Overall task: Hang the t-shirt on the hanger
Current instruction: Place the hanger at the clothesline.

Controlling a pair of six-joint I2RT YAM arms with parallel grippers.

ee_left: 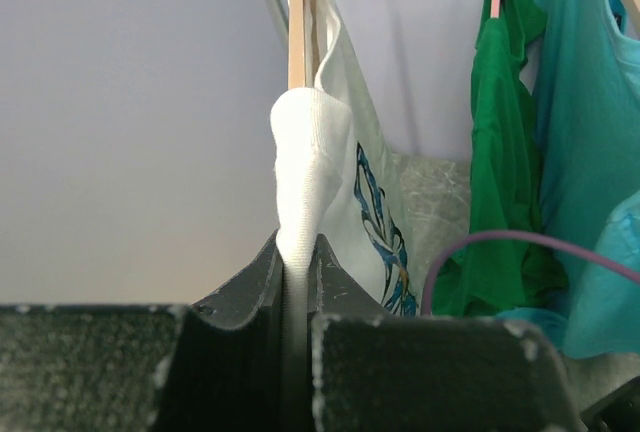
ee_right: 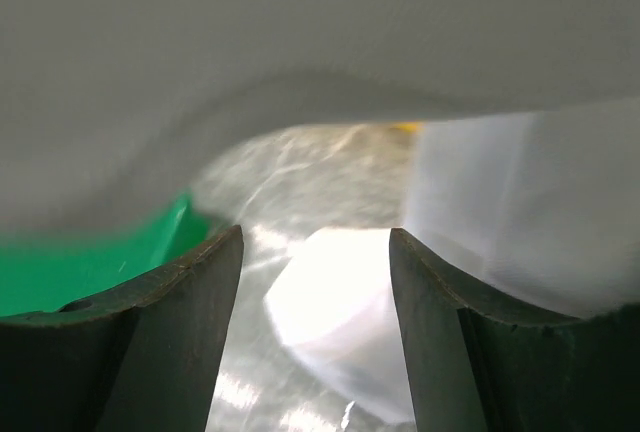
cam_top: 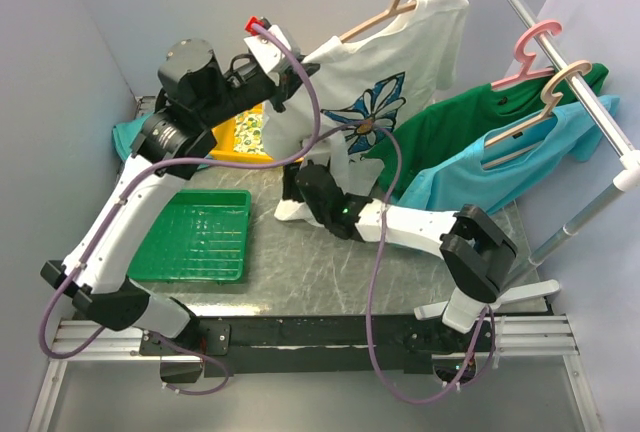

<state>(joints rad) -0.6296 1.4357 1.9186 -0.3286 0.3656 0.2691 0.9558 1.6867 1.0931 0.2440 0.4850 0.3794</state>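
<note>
The white t-shirt with the blue daisy print hangs over the tan hanger, whose hook points up at the back. My left gripper is raised at the shirt's left side. In the left wrist view it is shut on a fold of white t-shirt cloth just below the edge-on hanger. My right gripper sits low by the shirt's bottom hem. In the right wrist view it is open, and a lump of white t-shirt cloth lies between its fingers, unclamped.
A green tray lies front left, with a yellow patterned item behind it. On the rail at right hang a green t-shirt on a pink hanger and a light blue shirt on another tan hanger.
</note>
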